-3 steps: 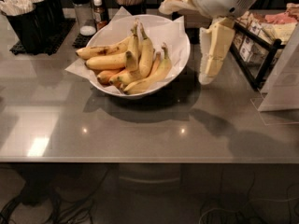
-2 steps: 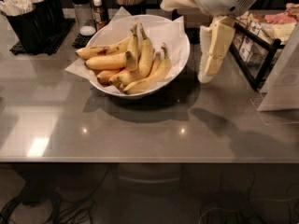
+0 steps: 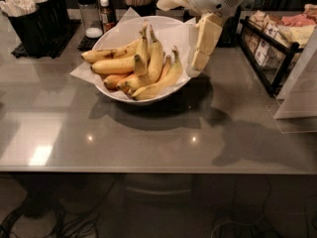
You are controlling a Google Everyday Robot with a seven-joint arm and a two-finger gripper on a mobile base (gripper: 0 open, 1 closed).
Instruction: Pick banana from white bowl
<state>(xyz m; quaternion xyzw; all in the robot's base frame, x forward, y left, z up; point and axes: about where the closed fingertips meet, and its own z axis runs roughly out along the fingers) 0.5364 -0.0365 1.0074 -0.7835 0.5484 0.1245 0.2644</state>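
Cream-coloured hand (image 3: 199, 58) hangs pointing down just beside the right rim of the large, round, paper-lined white bowl (image 3: 115, 96); its fingers are apart; the bowl sits on the grey table (image 3: 148, 143) toward its far edge; the plump, curved yellow banana (image 3: 115, 65) lies inside, left of centre among others; a black holder (image 3: 29, 21) of white cutlery stands at the far left corner.

No legible text, brand or number anywhere; label on small bottle (image 3: 105, 15) behind white bowl (image 3: 113, 94) too blurred to read; packets (image 3: 263, 39) in rack (image 3: 270, 78) likewise; end effector (image 3: 197, 66) hanging beside bowl's right rim, no readable marking.
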